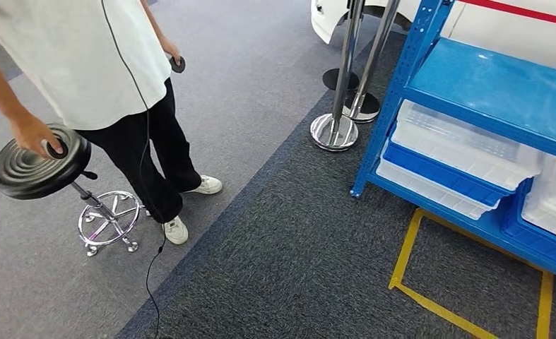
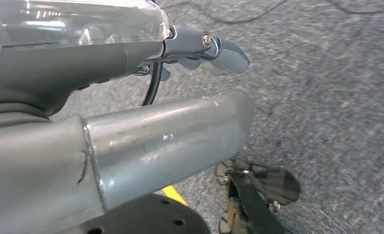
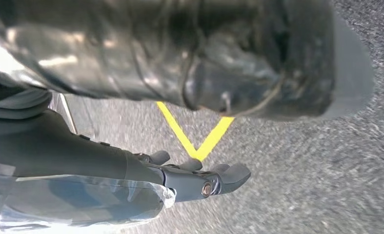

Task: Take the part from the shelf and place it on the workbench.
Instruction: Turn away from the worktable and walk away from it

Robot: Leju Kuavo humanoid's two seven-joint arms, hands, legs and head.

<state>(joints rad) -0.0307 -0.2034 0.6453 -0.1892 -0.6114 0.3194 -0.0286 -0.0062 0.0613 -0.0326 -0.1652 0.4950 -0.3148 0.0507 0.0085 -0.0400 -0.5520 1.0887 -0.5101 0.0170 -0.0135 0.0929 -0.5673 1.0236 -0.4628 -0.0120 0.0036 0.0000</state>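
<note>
A blue metal shelf point(image 1: 487, 88) stands at the right in the head view. Its lower level holds clear plastic bins point(image 1: 458, 145) in blue trays. I cannot tell which item is the part. My left hand point(image 2: 207, 51) hangs over grey carpet, fingers stretched out and holding nothing. My right hand point(image 3: 199, 178) also hangs above the carpet with its fingers extended and nothing in them, near a yellow tape corner point(image 3: 199, 141).
A person point(image 1: 84, 63) in a white shirt stands at the left, one hand on a black round stool point(image 1: 38, 166) with a chrome wheeled base. Two chrome stanchions point(image 1: 335, 131) stand left of the shelf. Yellow floor tape point(image 1: 405, 254) marks a box before the shelf. A black cable point(image 1: 151, 233) trails down.
</note>
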